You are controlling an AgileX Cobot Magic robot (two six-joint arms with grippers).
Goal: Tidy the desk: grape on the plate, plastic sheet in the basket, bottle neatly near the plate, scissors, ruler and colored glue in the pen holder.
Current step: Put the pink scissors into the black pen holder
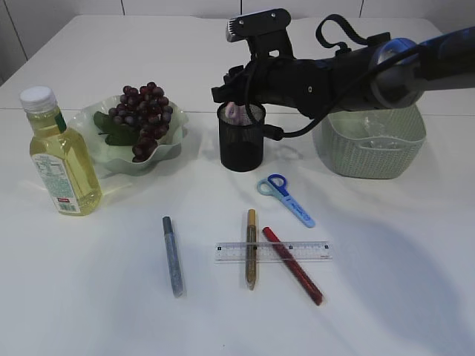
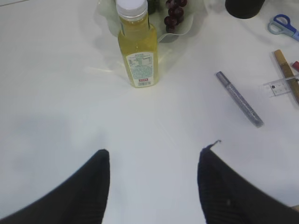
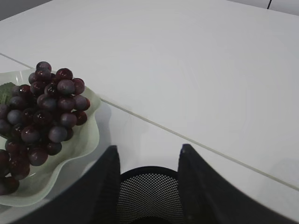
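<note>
right claw (image 3: pixel 147 182) hangs parted directly over the pen holder (image 1: pixel 241 137), gripping nothing, apparently releasing a pink item inside; left claw (image 2: pixel 154 186) open, empty.

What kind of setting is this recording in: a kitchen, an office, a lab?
Most likely a staged desk in a lab, not a real office or kitchen: a plain white table against another white table, with stationery like the ruler and scissors laid out beside a plate of grapes and a mesh pen holder.
</note>
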